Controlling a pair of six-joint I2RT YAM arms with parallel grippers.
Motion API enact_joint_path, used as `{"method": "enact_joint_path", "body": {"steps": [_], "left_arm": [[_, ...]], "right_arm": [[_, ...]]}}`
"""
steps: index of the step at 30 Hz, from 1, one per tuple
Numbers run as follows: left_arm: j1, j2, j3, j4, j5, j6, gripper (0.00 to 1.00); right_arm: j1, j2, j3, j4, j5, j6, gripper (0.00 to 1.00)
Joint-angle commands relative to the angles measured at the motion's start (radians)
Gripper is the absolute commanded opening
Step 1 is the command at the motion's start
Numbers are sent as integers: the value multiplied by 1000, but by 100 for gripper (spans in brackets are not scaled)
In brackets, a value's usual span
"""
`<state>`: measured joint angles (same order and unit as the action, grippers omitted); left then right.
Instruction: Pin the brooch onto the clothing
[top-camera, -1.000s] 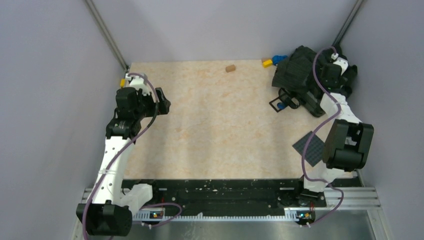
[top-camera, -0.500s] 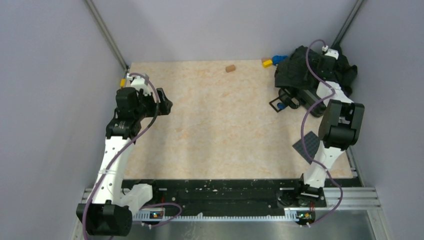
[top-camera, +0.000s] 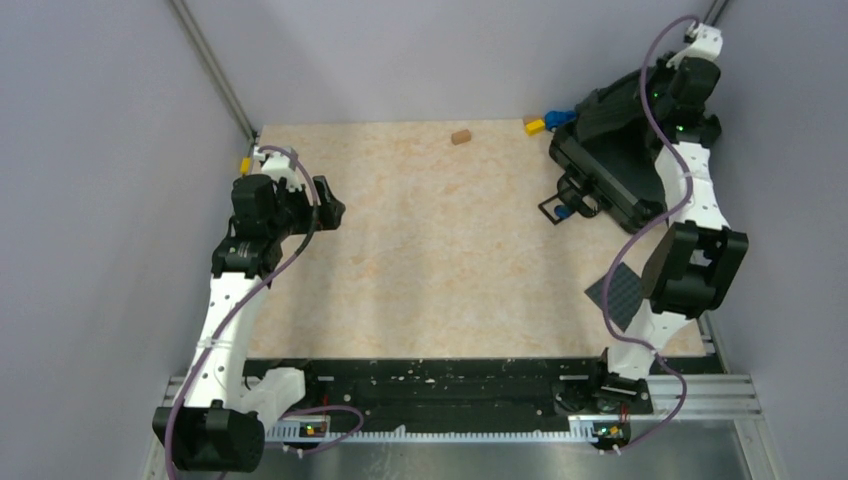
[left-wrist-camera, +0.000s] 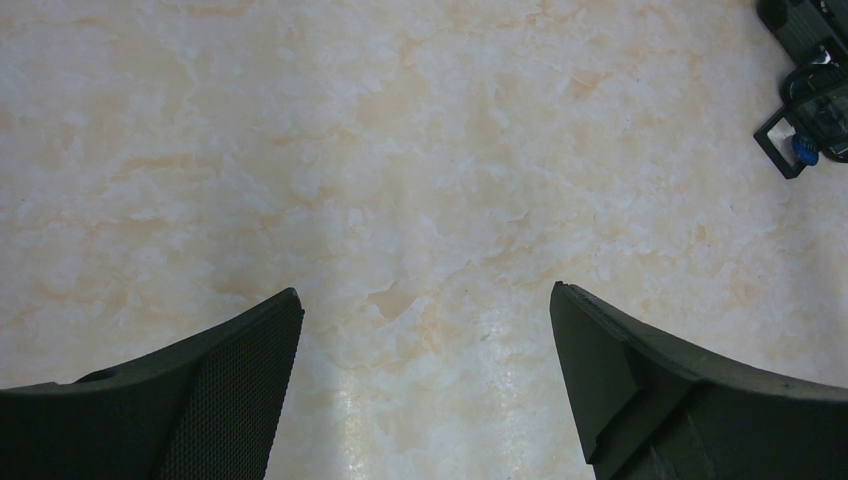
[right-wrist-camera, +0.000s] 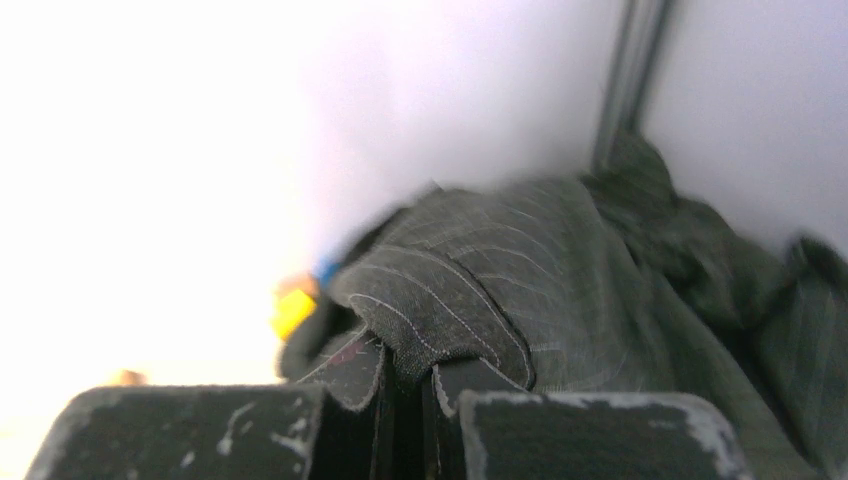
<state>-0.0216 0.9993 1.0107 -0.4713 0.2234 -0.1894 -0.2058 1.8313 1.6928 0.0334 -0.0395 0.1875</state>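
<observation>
From above, the right arm (top-camera: 688, 180) reaches into the far right corner and holds the black shirt (top-camera: 610, 110) up over the dark case (top-camera: 605, 185). The tiny blue brooch (top-camera: 563, 211) sits by the case's near-left corner, apart from the shirt. In the left wrist view, the left gripper (left-wrist-camera: 425, 300) is spread wide above the bare table (left-wrist-camera: 420, 150). In the right wrist view, the right gripper (right-wrist-camera: 405, 385) is clamped on a fold of the pinstriped shirt.

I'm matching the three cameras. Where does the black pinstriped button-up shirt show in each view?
Top external: the black pinstriped shirt is bunched in the far right corner of the table.
Left wrist: not clearly in it; the dark shapes at the top right edge cannot be identified.
Right wrist: it fills the centre and right, with a fold pinched in the right gripper.
Shared landmark: the small yellow block beside the shirt, in the top and right wrist views.
</observation>
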Motion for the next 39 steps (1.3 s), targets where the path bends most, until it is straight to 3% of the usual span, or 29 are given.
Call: {"method": "enact_joint_path", "body": {"steps": [1,9,17,25,28,33,39], "left_arm": [[-1,-20,9,38,-5,-4,97],[-2,-59,-4,58,-19,5,97],[-3,-85,-10,66,-38,4,97],[0,-121,-23,81,-83,2,97],[0,-129,-31,90,-100,1,97],[-1,-122,-35,92,-107,-2,97],[-1,-139,-46,107,-136,-13,96]], "right_arm": [[19,-160,147,195,-174,156,0],[126,-211,403,123,-327,271,0],[305,-280,501,127,-456,288,0],[408,-257,617,127,-568,348,0],[441,-267,561,139,-589,376,0],[524,-323,292,183,-539,364,0],[761,-367,-111,160,-213,241,0]]}}
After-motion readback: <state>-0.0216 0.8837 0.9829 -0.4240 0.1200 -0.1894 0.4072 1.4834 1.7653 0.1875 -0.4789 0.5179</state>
